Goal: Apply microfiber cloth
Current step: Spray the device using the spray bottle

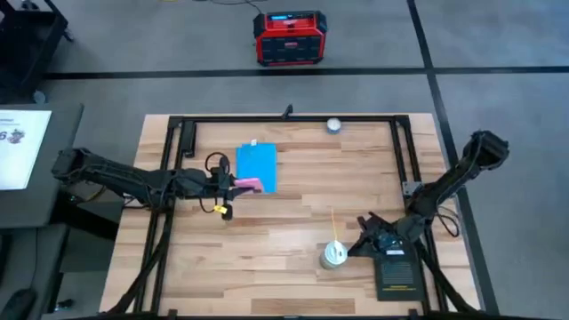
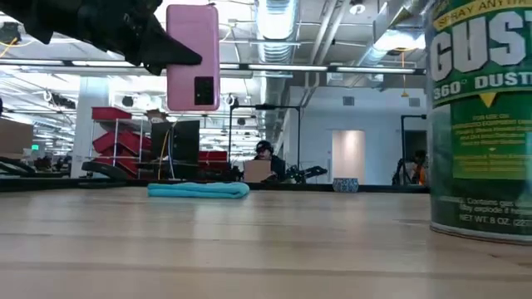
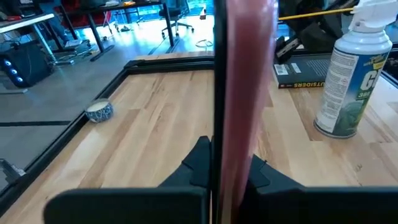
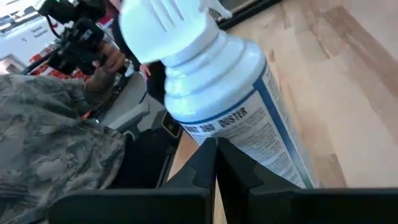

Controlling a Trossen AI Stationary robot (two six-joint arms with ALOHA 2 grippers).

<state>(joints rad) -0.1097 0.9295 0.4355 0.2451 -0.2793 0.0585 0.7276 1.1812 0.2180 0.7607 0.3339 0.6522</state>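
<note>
Wooden table (image 1: 284,231), microfiber cloth (image 1: 256,166) flat just beside left hand (image 1: 233,184)

A pink-backed phone (image 2: 193,56) hangs upright in the left gripper (image 2: 154,46), above the wooden surface (image 2: 249,249). The microfiber cloth (image 2: 199,190) lies flat farther back. A green duster can (image 2: 480,116) stands close at right.

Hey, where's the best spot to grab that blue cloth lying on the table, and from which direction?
Probably from straight above, pinching the cloth's far edge by the white tag. It lies flat on the table, so no side offers a lip, and the left pincer, holding the pink phone, crowds its near edge.
</note>
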